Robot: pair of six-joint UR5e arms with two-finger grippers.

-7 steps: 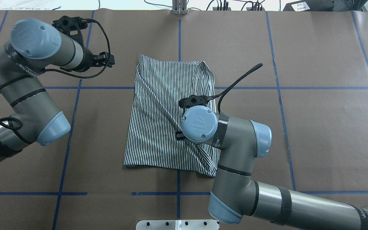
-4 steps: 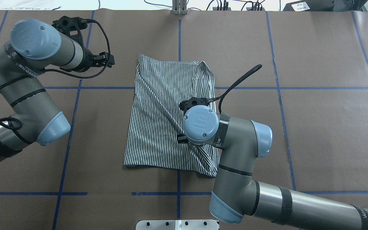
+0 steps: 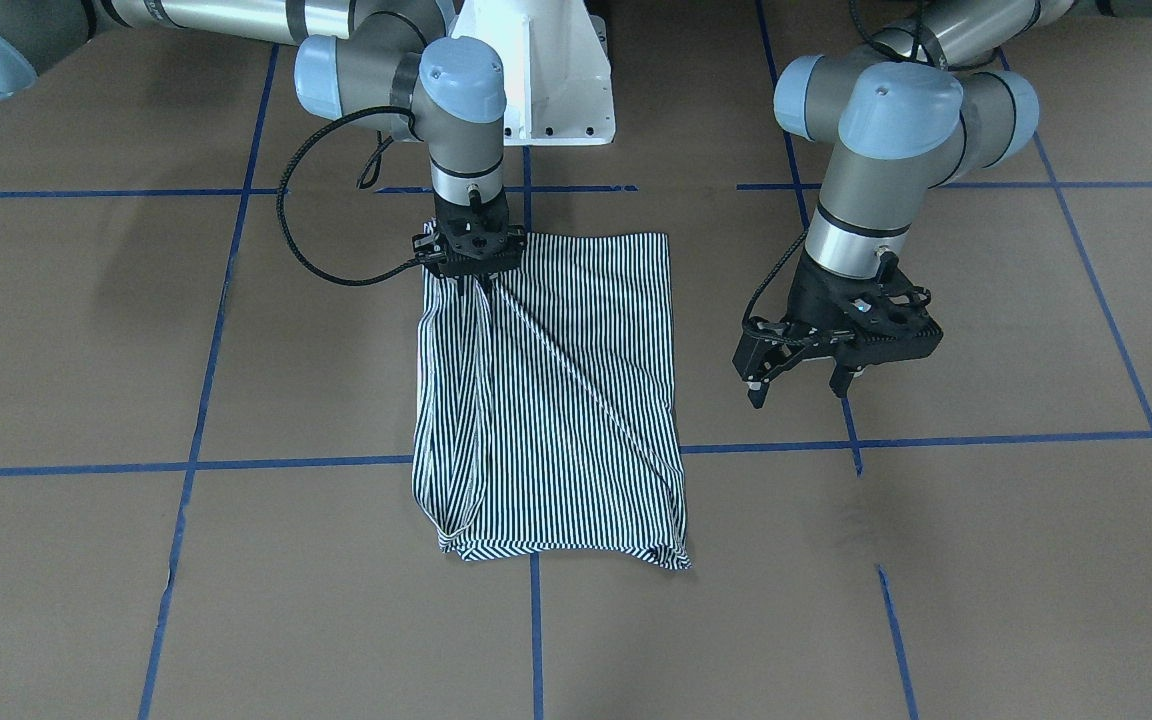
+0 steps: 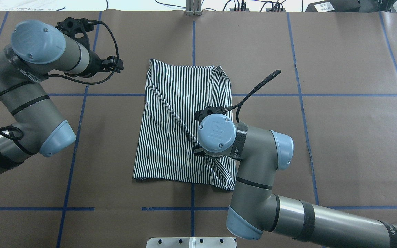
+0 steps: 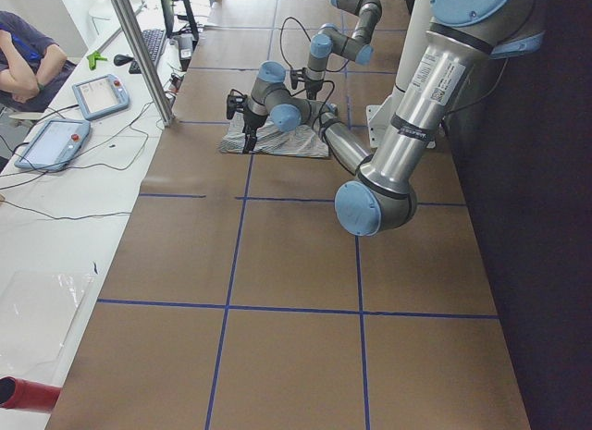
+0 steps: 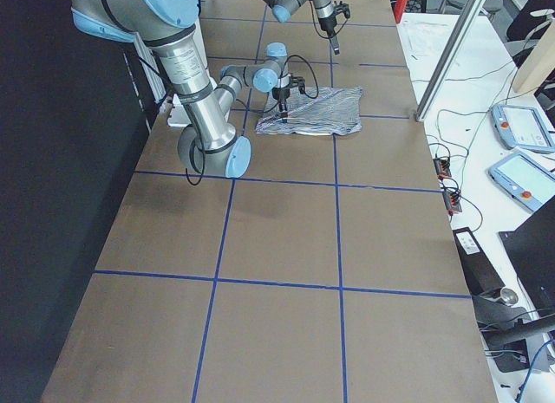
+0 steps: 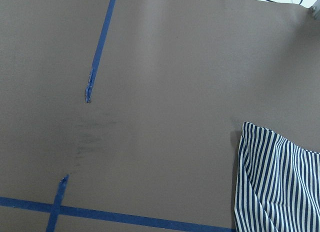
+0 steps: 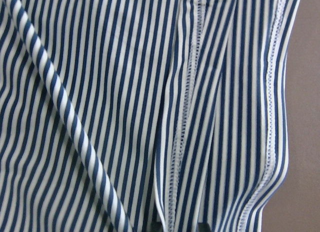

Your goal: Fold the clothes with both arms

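Pointing straight down, the black two-finger right end effector (image 3: 469, 275) meets the thin-striped navy-and-white polo shirt (image 3: 566, 400) near its robot-side corner. Whether it pinches fabric I cannot tell. It should gather only the one hemmed fold between its fingertips. The left end effector (image 3: 798, 385) hangs spread and empty beside the shirt, which lies on the brown desk (image 3: 936, 550).

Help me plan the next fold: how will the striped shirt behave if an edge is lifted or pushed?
Likely floppy: the striped shirt lies flat with a soft ridge running to the right gripper, so a lifted edge should drape. Probably light: the fabric looks thin. Already creased, it would likely bunch under a push, not slide whole.
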